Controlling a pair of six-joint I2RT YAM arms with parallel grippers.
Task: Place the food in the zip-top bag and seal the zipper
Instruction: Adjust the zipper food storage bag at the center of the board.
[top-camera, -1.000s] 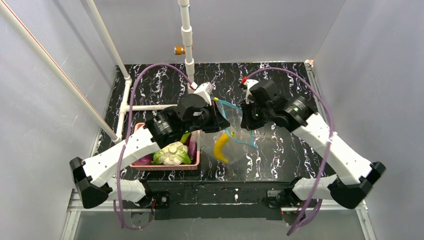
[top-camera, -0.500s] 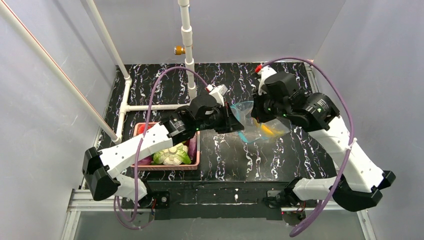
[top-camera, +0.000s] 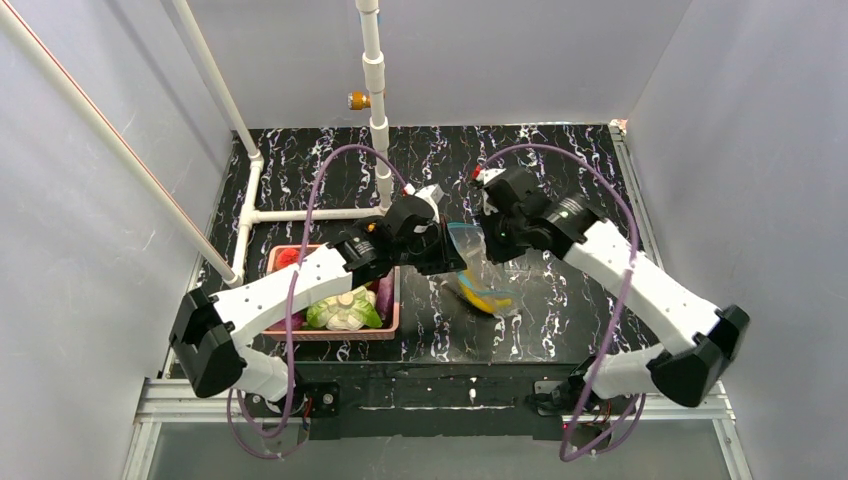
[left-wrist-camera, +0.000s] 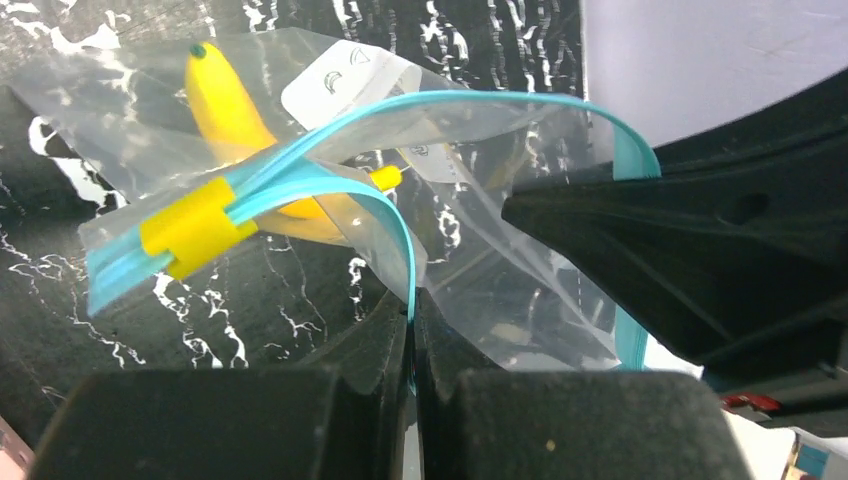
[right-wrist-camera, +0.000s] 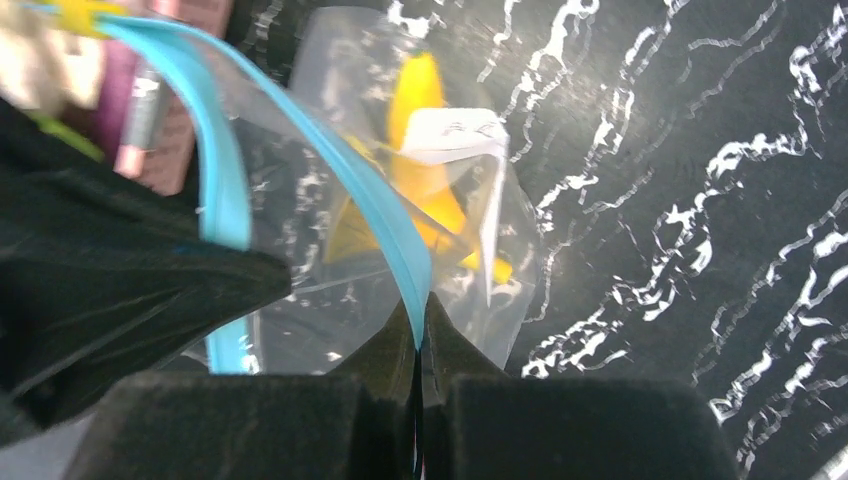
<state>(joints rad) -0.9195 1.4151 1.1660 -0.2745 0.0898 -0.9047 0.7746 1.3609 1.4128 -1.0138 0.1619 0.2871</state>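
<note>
The clear zip-top bag (top-camera: 478, 270) hangs between my two grippers over the table's middle, mouth pulled open. The long yellow food piece (top-camera: 480, 296) lies inside it, also in the left wrist view (left-wrist-camera: 225, 105) and the right wrist view (right-wrist-camera: 418, 170). My left gripper (top-camera: 452, 255) is shut on one lip of the teal-blue zipper (left-wrist-camera: 400, 250). My right gripper (top-camera: 487, 240) is shut on the other lip (right-wrist-camera: 385, 215). A yellow slider (left-wrist-camera: 190, 225) sits on the strip's end. The white-and-green leafy head (top-camera: 343, 308) lies in the pink basket (top-camera: 335, 333).
The pink basket stands at the left front, with a dark red-purple piece (top-camera: 384, 292) and other produce partly hidden under my left arm. White pipes (top-camera: 378, 110) rise at the back and left. The enclosure walls close in on both sides.
Both grippers have carried the bag lower, over the table's middle. The bag with the yellow piece now hangs down nearer the tabletop. Both keep their hold.
</note>
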